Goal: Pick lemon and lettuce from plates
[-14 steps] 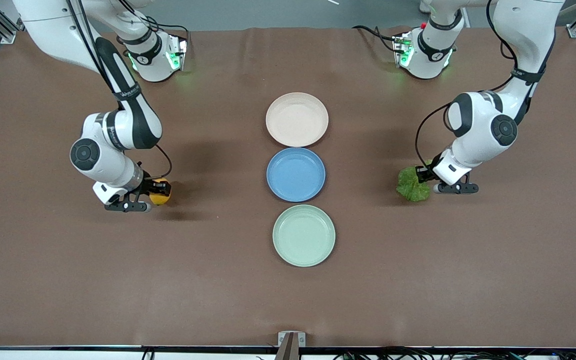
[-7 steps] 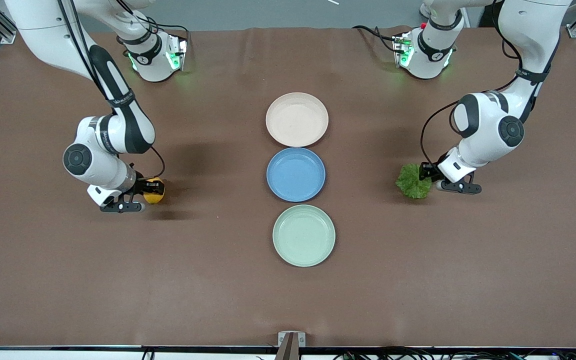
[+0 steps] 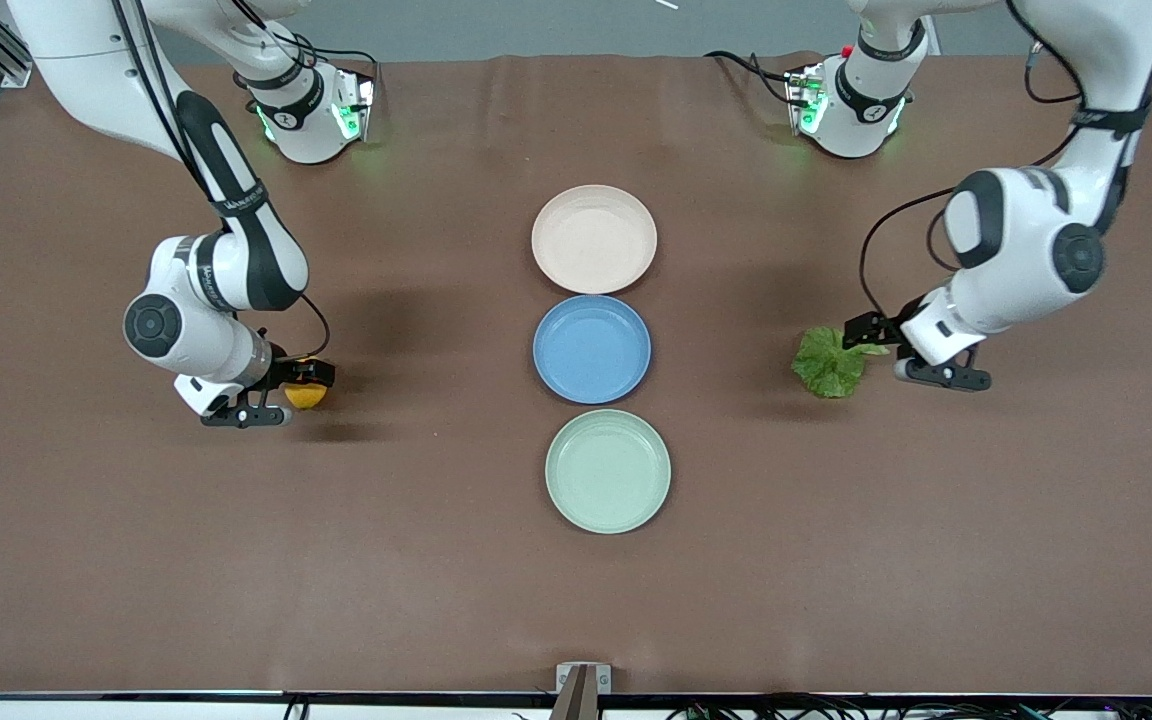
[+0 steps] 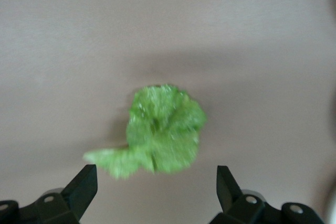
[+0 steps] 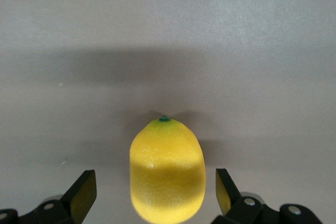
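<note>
The yellow lemon [image 3: 307, 396] lies on the brown table toward the right arm's end, off the plates. My right gripper [image 3: 284, 393] is low around it and open. In the right wrist view the lemon [image 5: 167, 174] sits between the fingers of that gripper [image 5: 156, 190] with a gap on each side. The green lettuce [image 3: 825, 365] lies on the table toward the left arm's end. My left gripper [image 3: 884, 350] is open well above it. In the left wrist view the leaf [image 4: 163, 135] lies past the left gripper [image 4: 155, 182]. The beige plate [image 3: 594, 238] and the mint plate [image 3: 608, 470] hold nothing.
A blue plate [image 3: 592, 348] sits between the beige and mint plates in a row down the table's middle. The arm bases stand along the table's edge farthest from the front camera.
My left gripper has opened and drawn back from the lettuce toward the left arm's end of the table. My right gripper shifted slightly toward the right arm's end with the lemon.
</note>
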